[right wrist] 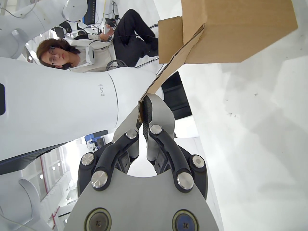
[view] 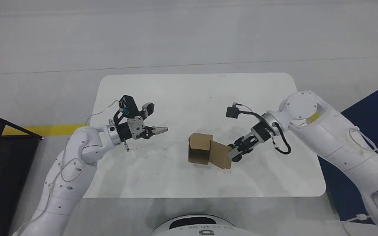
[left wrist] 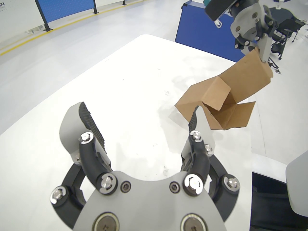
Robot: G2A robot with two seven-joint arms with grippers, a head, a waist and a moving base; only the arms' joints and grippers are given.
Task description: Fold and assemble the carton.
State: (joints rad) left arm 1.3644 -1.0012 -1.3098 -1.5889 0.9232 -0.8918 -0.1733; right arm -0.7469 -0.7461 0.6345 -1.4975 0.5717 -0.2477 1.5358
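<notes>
1. Top view: the brown carton [view: 207, 151] hangs over the white bench [view: 177, 94] between the two hands. It touches the right hand [view: 237, 154] and lies well apart from the left hand [view: 158, 130]. The right hand is pressed together on the carton edge nearest to it. The left hand is spread and holds nothing, with its fingertips pointing toward the carton.

2. Left wrist view: the left hand [left wrist: 138, 108] hangs above the bench [left wrist: 115, 80] with its fingers [left wrist: 90, 118] wide apart and nothing between them. The carton [left wrist: 231, 90] is ahead of the fingertips, off to one side and just past one finger. It is tilted, and its open end faces off to the right, with one flap held by the right hand. The carton's raised far end is pinched by the right hand [left wrist: 261, 55].

3. Right wrist view: the right hand [right wrist: 144, 104] pinches a thin cardboard flap between its pads [right wrist: 147, 111]. The flap runs straight ahead from the fingertips into the body of the carton [right wrist: 235, 20]. The body is partly folded into a box shape and lies over the bench [right wrist: 252, 126].
</notes>
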